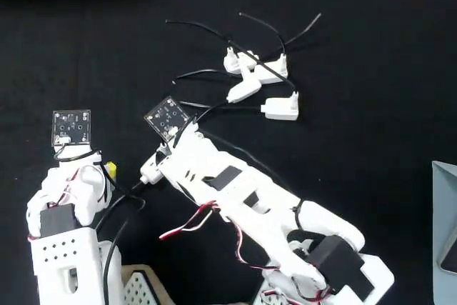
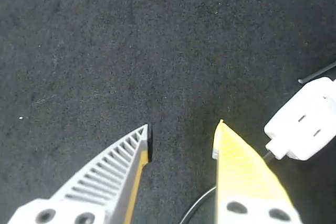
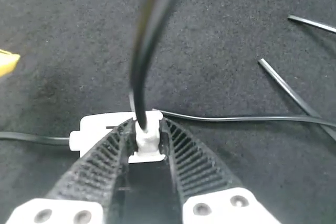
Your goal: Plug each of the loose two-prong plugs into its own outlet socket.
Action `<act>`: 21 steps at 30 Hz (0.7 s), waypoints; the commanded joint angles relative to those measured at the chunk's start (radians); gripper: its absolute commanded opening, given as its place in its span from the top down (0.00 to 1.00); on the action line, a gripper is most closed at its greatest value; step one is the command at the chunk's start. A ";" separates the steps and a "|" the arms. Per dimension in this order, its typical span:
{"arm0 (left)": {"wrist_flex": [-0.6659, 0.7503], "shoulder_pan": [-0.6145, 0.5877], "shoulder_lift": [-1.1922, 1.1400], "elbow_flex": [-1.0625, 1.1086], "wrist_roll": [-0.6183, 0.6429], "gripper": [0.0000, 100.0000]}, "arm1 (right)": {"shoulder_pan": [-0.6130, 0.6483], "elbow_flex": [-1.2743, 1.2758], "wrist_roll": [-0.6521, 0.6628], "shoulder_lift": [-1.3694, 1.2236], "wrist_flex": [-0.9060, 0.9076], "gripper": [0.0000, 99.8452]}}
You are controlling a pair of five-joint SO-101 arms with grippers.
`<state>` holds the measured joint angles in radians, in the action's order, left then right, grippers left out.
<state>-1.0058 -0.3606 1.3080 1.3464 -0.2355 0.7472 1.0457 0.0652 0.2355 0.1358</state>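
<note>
Here, right gripper tight around a white plug (cord upward); left gripper agape.

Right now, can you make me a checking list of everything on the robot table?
Surface: black cloth covers the table.
Job's things: a cluster of loose white plugs lies on the far side; one more plug is held; a white socket lies beside the left pincer.
Clutter: nothing seen.
Grippers: left pincer open over bare cloth; right pincer shut on the held plug, close to the socket.
Cables: thin black leads trail from the plugs; red-and-white wires hang along the right arm.
Surroundings: a grey-blue object sits at the table's right edge.
</note>
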 commanded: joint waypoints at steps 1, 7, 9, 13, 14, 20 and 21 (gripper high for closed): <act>0.021 -0.007 0.011 -0.008 0.009 0.79 | -0.012 -0.056 0.011 -0.027 0.012 0.99; 0.020 -0.007 0.011 -0.007 0.009 0.79 | -0.012 -0.151 0.012 -0.176 0.107 0.99; 0.017 -0.007 0.011 -0.007 0.009 0.79 | -0.012 -0.174 0.012 -0.194 0.138 0.99; 0.021 -0.004 0.011 0.013 0.005 0.79 | -0.012 -0.176 0.012 -0.199 0.152 0.99; 0.021 -0.002 0.011 0.016 0.005 0.79 | -0.012 -0.176 0.012 -0.199 0.152 0.99; 0.021 -0.001 0.011 0.019 0.006 0.79 | -0.018 -0.173 0.055 -0.197 0.152 0.99; 0.021 -0.001 0.011 0.019 0.008 0.79 | -0.023 -0.173 0.063 -0.194 0.152 0.99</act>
<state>-1.0012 -0.3606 1.3080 1.3694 -0.2355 0.7472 0.8707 0.1020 0.0560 0.2677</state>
